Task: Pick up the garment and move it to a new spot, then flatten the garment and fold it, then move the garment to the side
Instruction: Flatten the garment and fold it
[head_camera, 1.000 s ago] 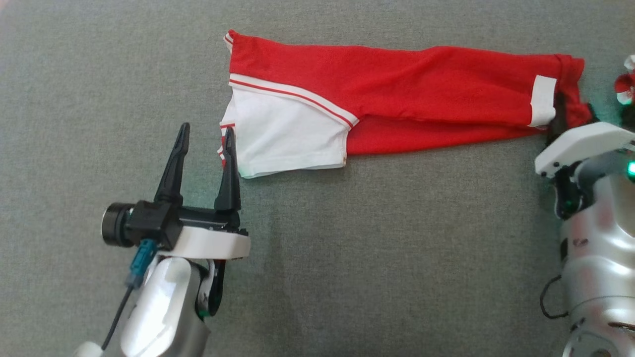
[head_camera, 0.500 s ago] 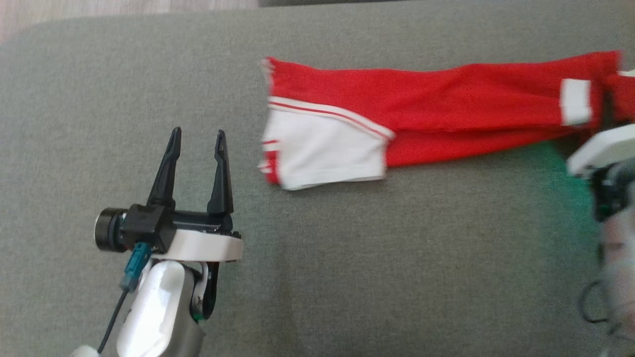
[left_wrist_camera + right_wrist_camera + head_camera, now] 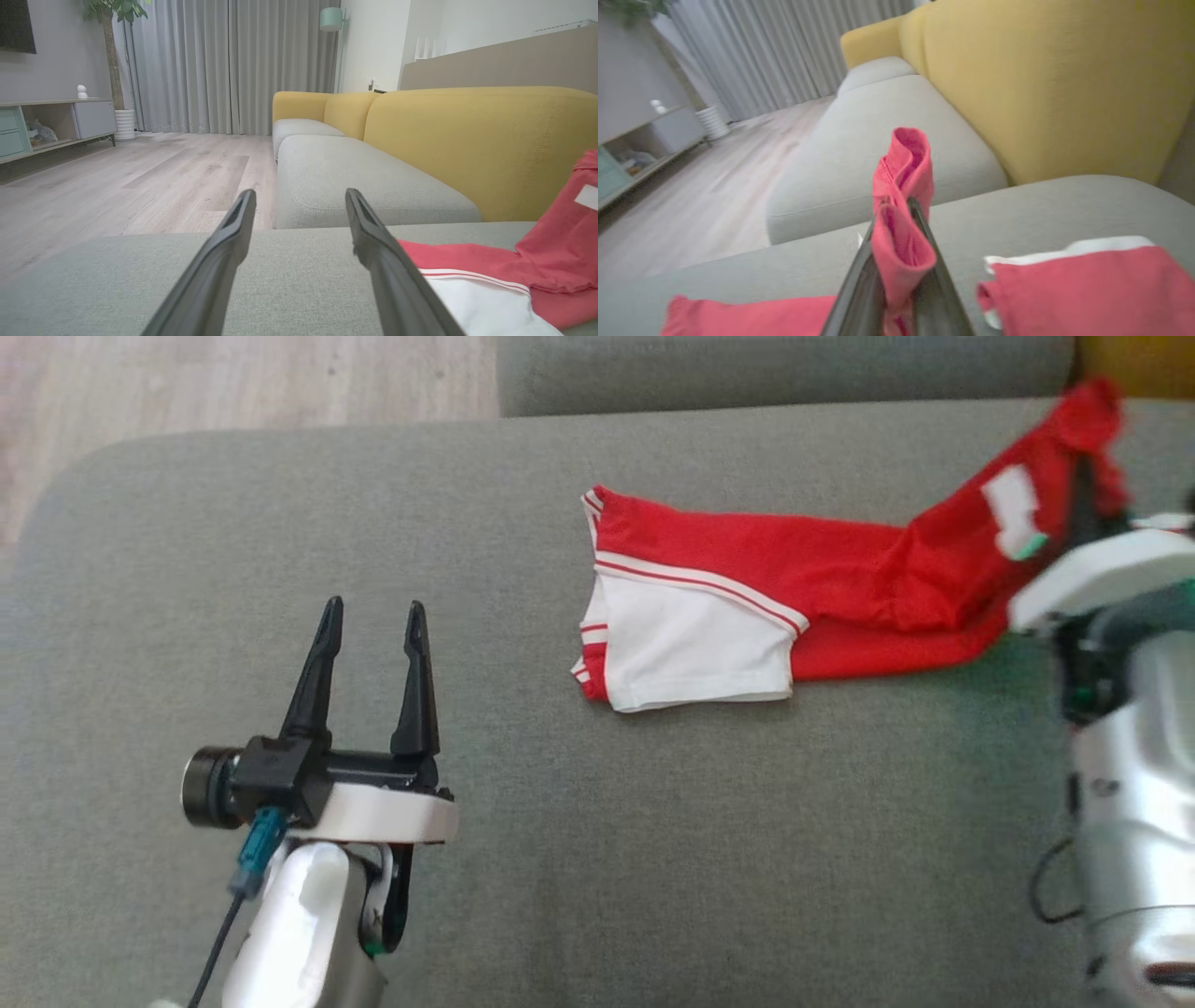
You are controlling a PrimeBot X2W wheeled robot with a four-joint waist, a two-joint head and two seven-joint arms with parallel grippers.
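My right pincer is clenched on one red end of the red-and-white garment, held above the grey sofa cushion where the rest lies. My left pincer hangs released, well apart. I'd lift slowly so the fold holds.

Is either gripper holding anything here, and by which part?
The right gripper is shut on the garment, pinching its lifted red end near the white patch. The left gripper is open, holding nothing.
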